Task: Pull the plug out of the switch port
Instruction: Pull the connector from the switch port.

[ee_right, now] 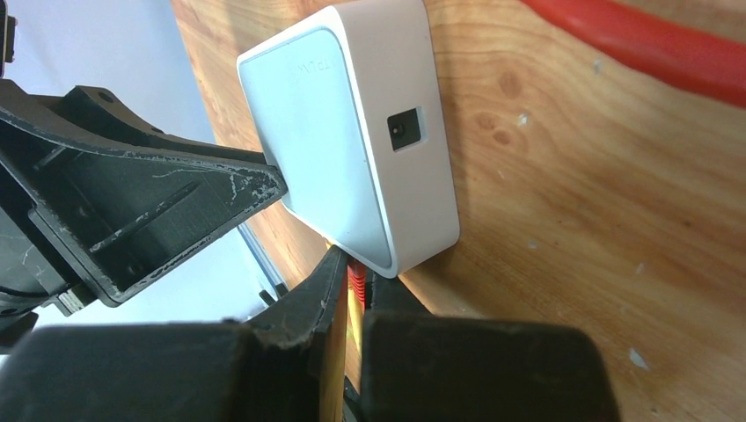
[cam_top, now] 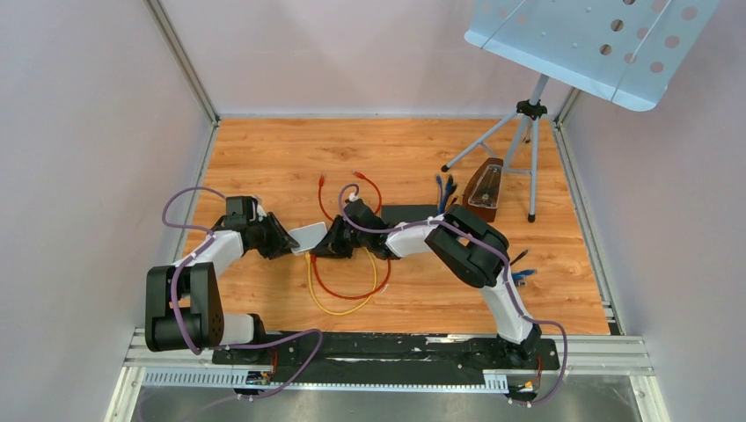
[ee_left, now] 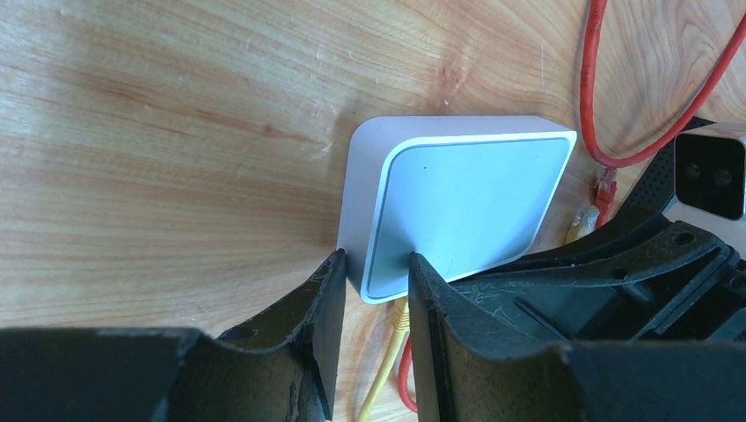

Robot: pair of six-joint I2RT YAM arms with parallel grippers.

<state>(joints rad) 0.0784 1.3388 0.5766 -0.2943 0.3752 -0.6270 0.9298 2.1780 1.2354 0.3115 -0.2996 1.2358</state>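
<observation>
The switch (cam_top: 309,236) is a small white box on the wooden floor between my two grippers. My left gripper (ee_left: 376,265) is closing on its near corner, one finger on the side wall and one on the pale top face (ee_left: 457,202). A yellow plug (ee_left: 400,315) sits in the port edge just beyond those fingers. In the right wrist view the switch (ee_right: 352,149) stands tilted, and my right gripper (ee_right: 354,274) is shut on a red plug (ee_right: 356,281) right where it enters the switch's edge. A yellow cable shows behind it.
Red (cam_top: 352,290) and yellow (cam_top: 343,306) cables loop on the floor toward the arm bases. Another red cable (cam_top: 365,185), blue cables (cam_top: 446,186), a brown metronome (cam_top: 484,189) and a music stand (cam_top: 528,123) lie behind. White walls close in both sides.
</observation>
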